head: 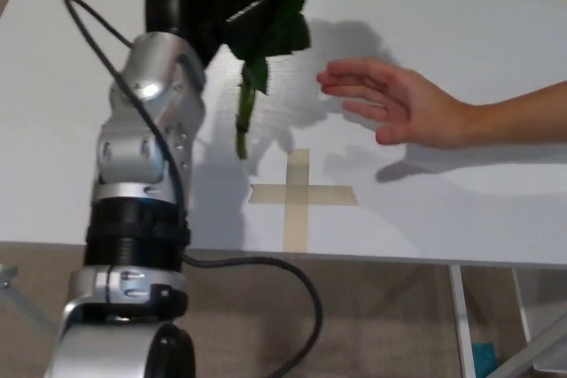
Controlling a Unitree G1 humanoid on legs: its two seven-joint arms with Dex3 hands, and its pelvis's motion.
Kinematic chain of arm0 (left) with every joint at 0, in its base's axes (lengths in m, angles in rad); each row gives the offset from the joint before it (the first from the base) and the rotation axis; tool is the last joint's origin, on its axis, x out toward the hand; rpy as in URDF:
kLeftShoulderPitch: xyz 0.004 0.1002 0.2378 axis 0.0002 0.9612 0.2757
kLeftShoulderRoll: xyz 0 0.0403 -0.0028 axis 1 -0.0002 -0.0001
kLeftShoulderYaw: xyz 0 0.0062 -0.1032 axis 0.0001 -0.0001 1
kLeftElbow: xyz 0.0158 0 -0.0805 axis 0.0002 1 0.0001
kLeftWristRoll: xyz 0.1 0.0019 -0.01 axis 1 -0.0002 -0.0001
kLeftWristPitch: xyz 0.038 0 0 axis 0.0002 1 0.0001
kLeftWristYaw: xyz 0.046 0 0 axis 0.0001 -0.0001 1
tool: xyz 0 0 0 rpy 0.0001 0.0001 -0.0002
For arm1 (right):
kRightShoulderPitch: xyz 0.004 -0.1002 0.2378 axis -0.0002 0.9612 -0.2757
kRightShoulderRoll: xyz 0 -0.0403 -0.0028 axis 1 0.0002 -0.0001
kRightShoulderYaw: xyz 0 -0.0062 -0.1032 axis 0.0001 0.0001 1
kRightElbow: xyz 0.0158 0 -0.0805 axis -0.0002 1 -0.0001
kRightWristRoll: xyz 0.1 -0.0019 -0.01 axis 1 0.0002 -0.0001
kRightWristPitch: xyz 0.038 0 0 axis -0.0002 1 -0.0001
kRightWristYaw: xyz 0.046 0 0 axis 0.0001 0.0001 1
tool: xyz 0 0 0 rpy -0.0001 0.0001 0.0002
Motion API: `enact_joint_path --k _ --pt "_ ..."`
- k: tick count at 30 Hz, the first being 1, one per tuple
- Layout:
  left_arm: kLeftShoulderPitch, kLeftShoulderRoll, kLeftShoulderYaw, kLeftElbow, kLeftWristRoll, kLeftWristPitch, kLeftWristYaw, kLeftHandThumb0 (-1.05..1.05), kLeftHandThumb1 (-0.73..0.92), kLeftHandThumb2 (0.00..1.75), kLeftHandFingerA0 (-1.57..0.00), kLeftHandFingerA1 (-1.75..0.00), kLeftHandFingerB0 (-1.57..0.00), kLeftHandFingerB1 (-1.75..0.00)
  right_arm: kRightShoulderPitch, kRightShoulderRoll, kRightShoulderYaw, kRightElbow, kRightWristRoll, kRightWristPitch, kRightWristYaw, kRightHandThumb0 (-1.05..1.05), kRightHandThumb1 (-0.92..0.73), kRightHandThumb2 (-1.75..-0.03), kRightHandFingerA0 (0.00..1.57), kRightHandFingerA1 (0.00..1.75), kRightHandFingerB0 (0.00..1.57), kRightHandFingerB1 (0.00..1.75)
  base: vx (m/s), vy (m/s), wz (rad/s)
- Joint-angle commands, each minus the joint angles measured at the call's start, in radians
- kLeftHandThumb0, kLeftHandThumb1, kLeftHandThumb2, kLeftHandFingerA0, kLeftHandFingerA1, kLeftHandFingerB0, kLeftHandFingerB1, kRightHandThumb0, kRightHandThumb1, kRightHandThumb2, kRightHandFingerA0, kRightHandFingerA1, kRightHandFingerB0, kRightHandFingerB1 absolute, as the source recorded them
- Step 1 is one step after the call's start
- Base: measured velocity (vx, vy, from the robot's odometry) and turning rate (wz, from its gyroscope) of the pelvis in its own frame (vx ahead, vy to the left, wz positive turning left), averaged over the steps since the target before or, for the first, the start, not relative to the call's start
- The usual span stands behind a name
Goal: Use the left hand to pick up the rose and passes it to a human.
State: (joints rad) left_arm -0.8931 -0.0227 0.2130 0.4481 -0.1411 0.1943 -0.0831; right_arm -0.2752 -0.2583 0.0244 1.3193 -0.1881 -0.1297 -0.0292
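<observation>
You have no readable text, label, brand or number anywhere in this view. The only sign you can see is the cross of tan tape [299, 196] stuck flat on the white bench [461, 59], near its front edge; it carries no writing. The silver arm segments and the black cable show no lettering you can make out.
</observation>
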Motion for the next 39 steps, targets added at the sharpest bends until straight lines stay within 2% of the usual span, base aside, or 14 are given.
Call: enact_joint_path --k 1,13,27,28,39 --pt "0.014 -0.040 -0.029 0.001 -0.025 0.010 0.006 -0.21 0.81 0.67 -1.03 -1.41 -0.82 -0.95 -0.001 0.003 0.005 0.003 -0.009 0.007 -0.004 -0.32 -0.70 -0.61 0.68 0.44 0.49 0.38 0.00 0.000 0.00" --pt "-0.019 -0.165 -0.070 0.026 -0.066 -0.012 0.029 -0.20 0.81 0.68 -1.00 -1.47 -0.81 -0.96 -0.024 0.014 0.000 0.000 -0.002 0.009 -0.004 -0.32 -0.70 -0.61 0.68 0.45 0.50 0.38 0.00 0.000 0.00" --pt "-0.039 -0.234 -0.106 0.086 -0.140 -0.023 0.039 -0.20 0.81 0.67 -0.97 -1.45 -0.80 -0.96 -0.037 0.019 0.002 0.001 0.000 0.014 -0.003 -0.32 -0.70 -0.61 0.67 0.44 0.50 0.38 0.00 0.000 0.00" --pt "-0.047 -0.276 -0.065 0.118 -0.214 0.002 0.020 -0.18 0.81 0.67 -0.98 -1.47 -0.83 -0.93 -0.039 0.018 0.007 0.001 -0.006 0.013 -0.007 -0.32 -0.70 -0.61 0.68 0.44 0.50 0.38 0.00 0.000 0.00" --pt "-0.075 -0.298 -0.057 0.165 -0.299 0.031 -0.023 -0.17 0.82 0.64 -0.99 -1.47 -0.86 -0.87 -0.051 0.017 0.009 0.001 -0.006 0.016 -0.012 -0.31 -0.70 -0.61 0.72 0.46 0.50 0.38 0.00 0.000 0.00"
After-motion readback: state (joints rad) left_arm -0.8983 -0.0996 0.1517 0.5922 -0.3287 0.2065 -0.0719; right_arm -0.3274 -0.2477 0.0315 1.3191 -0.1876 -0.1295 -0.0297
